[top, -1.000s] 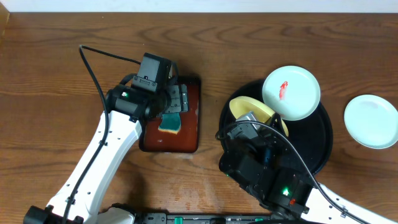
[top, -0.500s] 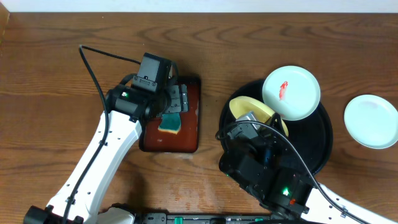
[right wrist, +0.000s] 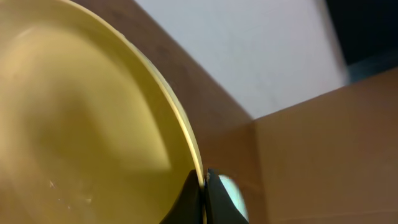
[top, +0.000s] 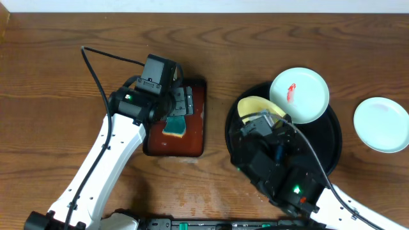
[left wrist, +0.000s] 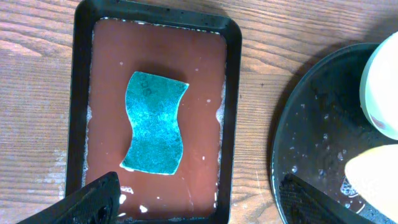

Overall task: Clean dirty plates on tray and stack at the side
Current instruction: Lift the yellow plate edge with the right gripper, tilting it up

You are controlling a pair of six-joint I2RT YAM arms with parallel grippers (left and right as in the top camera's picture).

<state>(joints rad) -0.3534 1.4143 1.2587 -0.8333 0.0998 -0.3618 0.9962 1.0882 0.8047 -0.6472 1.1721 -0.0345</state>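
My right gripper [right wrist: 204,186] is clamped tight on the yellow plate [right wrist: 81,124] at its rim, plate tilted over the black tray [top: 329,150], left side. I should hold it steady. My left gripper [left wrist: 199,194] gapes wide and empty above the sponge [left wrist: 153,124], left of the tray. Best to descend squarely and pinch its waist.

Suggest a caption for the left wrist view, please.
Open left gripper hovers above teal wavy sponge in reddish-brown rectangular tray.

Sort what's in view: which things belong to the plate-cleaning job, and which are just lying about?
Job: yellow plate, pinched in the right gripper; red-smeared plate; black tray; clean-looking plate aside; sponge in brown tray, below the open left gripper.
Lying about: only the wooden table underneath.
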